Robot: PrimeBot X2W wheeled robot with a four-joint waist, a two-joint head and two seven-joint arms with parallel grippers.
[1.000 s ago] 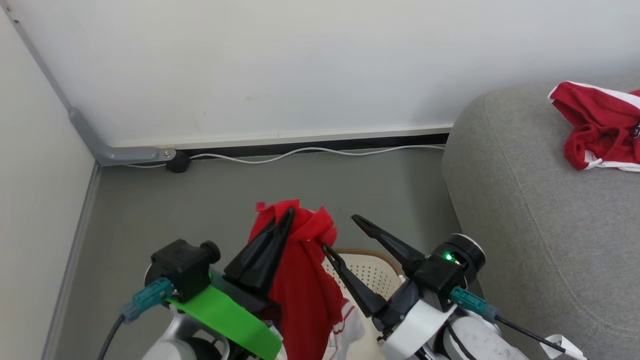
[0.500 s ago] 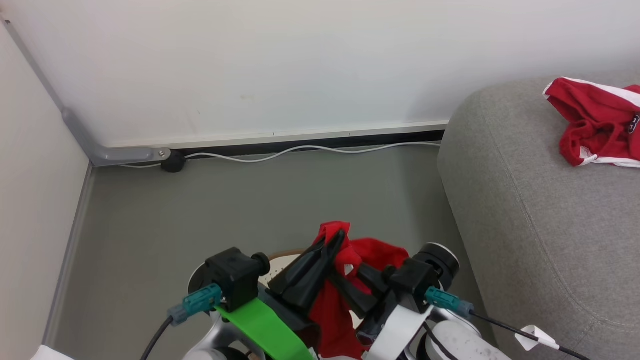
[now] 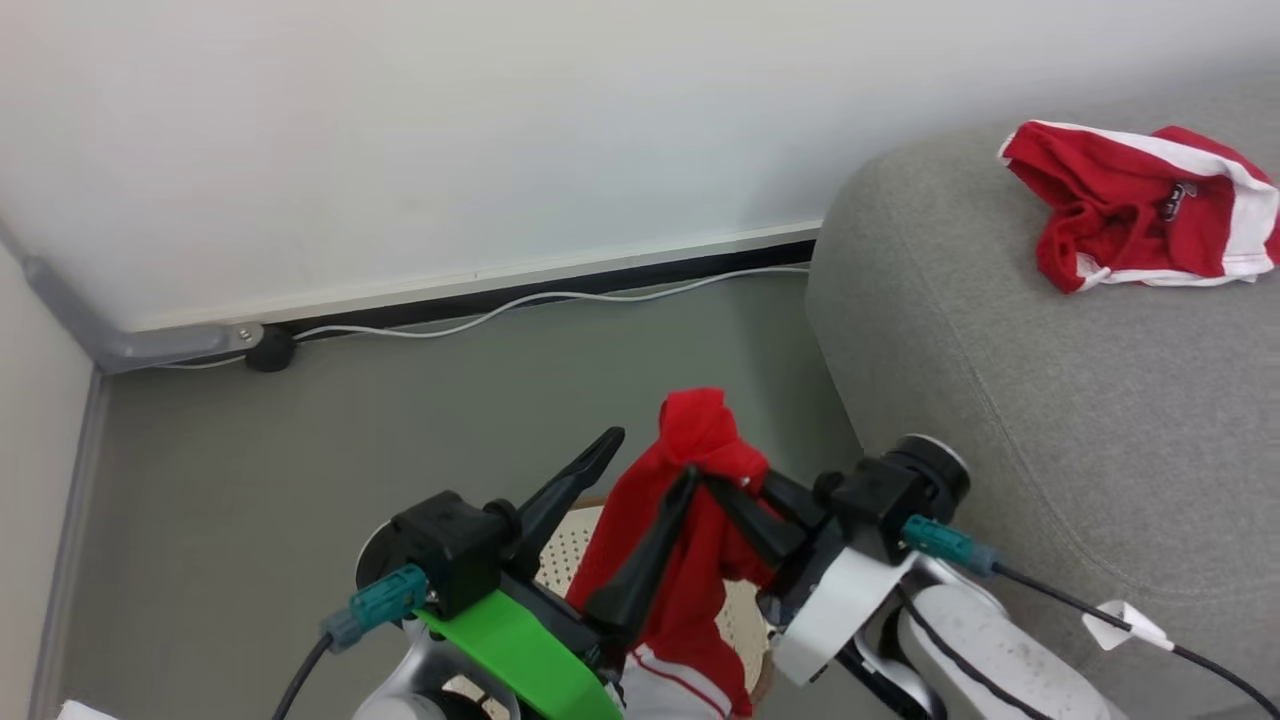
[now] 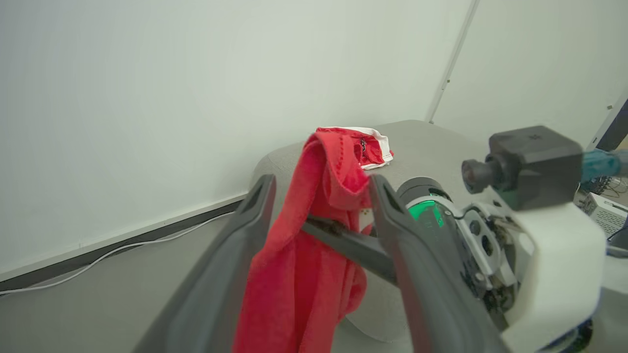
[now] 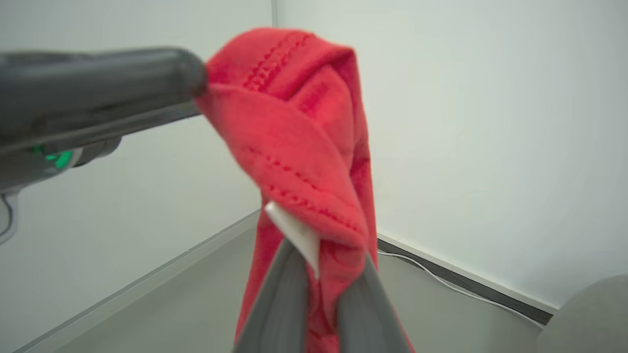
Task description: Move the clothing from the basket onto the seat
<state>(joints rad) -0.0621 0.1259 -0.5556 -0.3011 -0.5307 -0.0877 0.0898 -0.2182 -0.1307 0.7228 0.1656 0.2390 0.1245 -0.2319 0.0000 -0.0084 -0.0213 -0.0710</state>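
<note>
Right end effector [image 3: 735, 487] is clamped tight on a bunched top fold of the red garment [image 3: 690, 560], and the rest of the cloth hangs straight down from that pinch. Left end effector [image 3: 652, 452] is spread wide with nothing gripped; the garment hangs between its fingers, and I can't tell if it rests against one. Directly under both sits the basket [image 3: 565, 545], with the garment's white-trimmed hem low in front of it. The seat [image 3: 1050, 420] is off to the robot's right, and a second red garment [image 3: 1130, 220] already lies on its top. The step looks like a hand-off with the carry to the seat up next. To do it well, back the left fingers off sideways first so the cloth doesn't snag. Lift until the hem clears the basket rim, then swing right. The pinch is small, so move slowly and release well over the cushion, not at its rounded edge.
</note>
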